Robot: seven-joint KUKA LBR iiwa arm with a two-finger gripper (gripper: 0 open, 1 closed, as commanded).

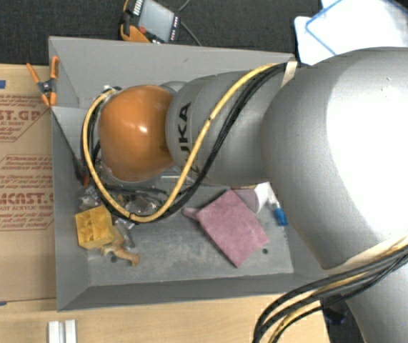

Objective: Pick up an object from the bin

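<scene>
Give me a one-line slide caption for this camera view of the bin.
Robot arm deep in the grey bin, its wrist near a yellow block, a pink sponge alongside.

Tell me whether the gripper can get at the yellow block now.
Probably yes: the gripper sits right beside the yellow block, and nothing lies on top of it, though the bin wall is close.

Orange-black handheld device (150,18), blue-edged white sheet (354,21)
</scene>
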